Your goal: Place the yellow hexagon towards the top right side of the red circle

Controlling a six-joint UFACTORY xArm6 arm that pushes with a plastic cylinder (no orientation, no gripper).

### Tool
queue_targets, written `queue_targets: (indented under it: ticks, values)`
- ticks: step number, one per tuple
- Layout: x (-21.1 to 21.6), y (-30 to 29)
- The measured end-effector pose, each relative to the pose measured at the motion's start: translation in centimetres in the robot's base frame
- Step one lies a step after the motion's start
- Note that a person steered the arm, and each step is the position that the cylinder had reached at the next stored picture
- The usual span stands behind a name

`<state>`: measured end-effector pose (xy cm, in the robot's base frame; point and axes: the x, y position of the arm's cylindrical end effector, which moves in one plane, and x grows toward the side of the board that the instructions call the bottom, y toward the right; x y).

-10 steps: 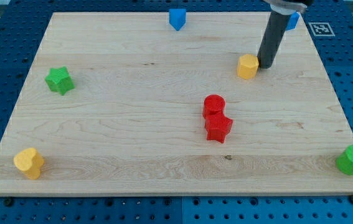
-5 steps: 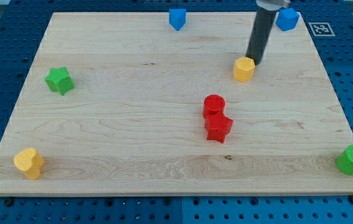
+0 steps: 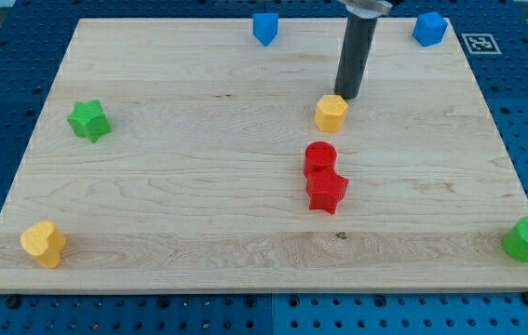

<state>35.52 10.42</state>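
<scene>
My tip point(image 3: 348, 97) sat at the yellow hexagon's point(image 3: 331, 113) upper right edge, touching or nearly so (no jaws on this rod, just a bare end). Hexagon lay just above the red circle point(image 3: 320, 155), slightly to the view's right. Red star point(image 3: 327, 192) touched the circle below. Green star point(image 3: 88, 120) sat far left on the wooden board point(image 3: 198, 186).

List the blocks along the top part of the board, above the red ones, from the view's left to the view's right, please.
green star → blue block → yellow hexagon, with my tip just at its upper right → blue cube.
</scene>
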Motion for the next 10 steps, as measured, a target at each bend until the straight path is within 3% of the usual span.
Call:
queue_targets:
  ticks: [1,8,9,10]
  values:
    - [2.9,-1.1]
    - [7.4,-2.3]
    - [7.4,-1.7]
    - [7.8,2.6]
